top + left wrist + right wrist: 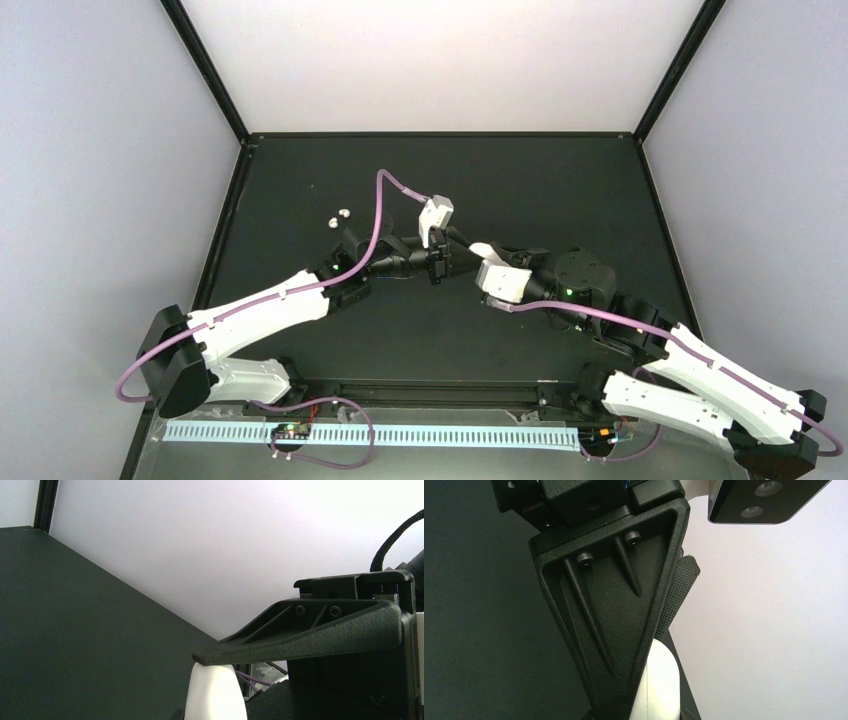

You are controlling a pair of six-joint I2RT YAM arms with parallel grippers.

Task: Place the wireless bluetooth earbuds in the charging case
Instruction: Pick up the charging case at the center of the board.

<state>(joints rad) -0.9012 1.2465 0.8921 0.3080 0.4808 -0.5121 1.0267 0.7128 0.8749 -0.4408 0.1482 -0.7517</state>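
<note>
The dark surface (560, 190) carries everything, and the charging case is raised above its middle, where the two arms meet. The left arm (260, 305) reaches in to the case from its left and the right arm (700, 365) from its right.

The left gripper (447, 258) and the right gripper (470, 250) come tip to tip at the case, whose white end the top view shows between them. In the right wrist view a ribbed black finger (614, 605) of the left gripper lies against the case. In the left wrist view a finger (300, 640) of the right gripper rests its tip on top of the case. I cannot tell whether either gripper is clamped on the case or merely touching it.

The charging case (215, 692) shows as a smooth white rounded end at the bottom of both wrist views.

The wireless bluetooth earbuds (338, 217) lie side by side on the surface, well apart from the case, to its left and a little farther back.
</note>
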